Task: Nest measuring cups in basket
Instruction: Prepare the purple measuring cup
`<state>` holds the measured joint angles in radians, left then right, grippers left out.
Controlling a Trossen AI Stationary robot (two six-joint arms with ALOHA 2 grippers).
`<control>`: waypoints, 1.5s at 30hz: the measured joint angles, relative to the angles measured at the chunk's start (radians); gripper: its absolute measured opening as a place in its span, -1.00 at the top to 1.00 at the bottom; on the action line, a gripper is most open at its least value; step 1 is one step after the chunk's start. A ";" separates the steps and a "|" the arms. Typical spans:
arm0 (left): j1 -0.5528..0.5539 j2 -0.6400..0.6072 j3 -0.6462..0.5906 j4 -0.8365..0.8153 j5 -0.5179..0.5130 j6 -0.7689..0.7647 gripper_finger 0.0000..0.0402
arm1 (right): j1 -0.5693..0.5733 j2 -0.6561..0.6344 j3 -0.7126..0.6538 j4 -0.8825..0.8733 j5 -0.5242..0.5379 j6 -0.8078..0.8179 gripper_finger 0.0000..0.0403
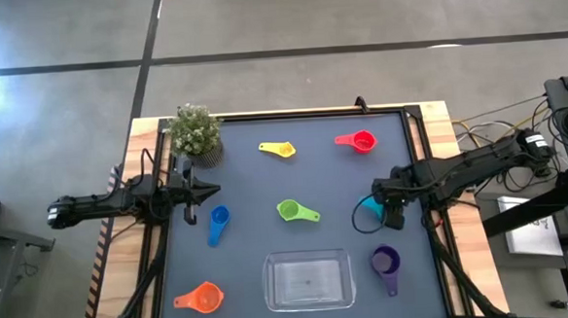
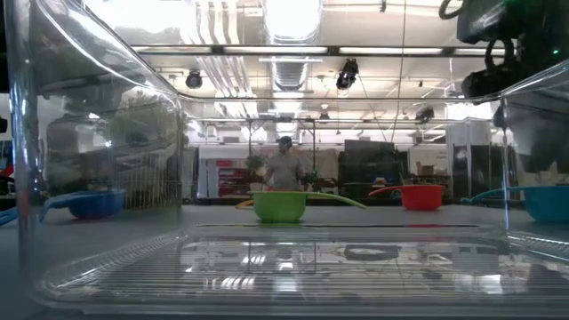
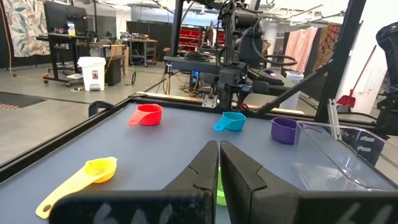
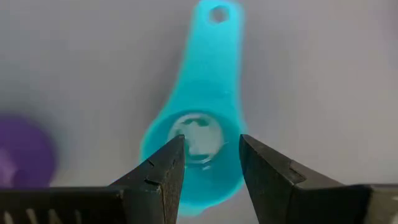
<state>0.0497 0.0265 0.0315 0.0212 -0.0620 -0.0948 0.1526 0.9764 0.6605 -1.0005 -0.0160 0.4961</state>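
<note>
Seven cups lie apart on the dark mat: yellow [image 1: 279,150], red [image 1: 358,140], blue [image 1: 217,222], green [image 1: 295,212], teal [image 1: 366,213], purple [image 1: 385,263] and orange [image 1: 202,299]. The clear basket [image 1: 308,279] sits empty near the table's near edge. My right gripper [image 4: 211,149] is open and points down over the teal cup's bowl [image 4: 193,155], with one fingertip above the bowl and the other at its rim. The low view shows this gripper [image 2: 493,53] just above the teal cup [image 2: 544,203]. My left gripper [image 1: 206,192] is shut and hangs level just beyond the blue cup.
A small potted plant [image 1: 196,132] stands at the far left corner of the mat, close to my left arm. Raised black rails [image 1: 416,162] frame the mat. The purple cup lies just right of the basket and near the right gripper. A person [image 2: 284,164] stands far off in the room.
</note>
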 joint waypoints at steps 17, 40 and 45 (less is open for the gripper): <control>0.000 0.000 0.000 0.000 0.000 0.000 1.00 | 0.391 0.024 0.033 0.228 -0.010 0.113 0.30; 0.000 0.000 0.000 0.000 0.000 0.000 1.00 | 0.474 0.262 0.033 0.334 0.026 0.067 0.35; 0.000 0.000 0.000 0.000 0.000 0.000 1.00 | 0.474 0.251 0.033 0.332 0.035 0.065 0.52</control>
<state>0.0498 0.0265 0.0315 0.0212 -0.0618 -0.0948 0.6262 1.2277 0.6933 -0.6684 0.0189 0.5613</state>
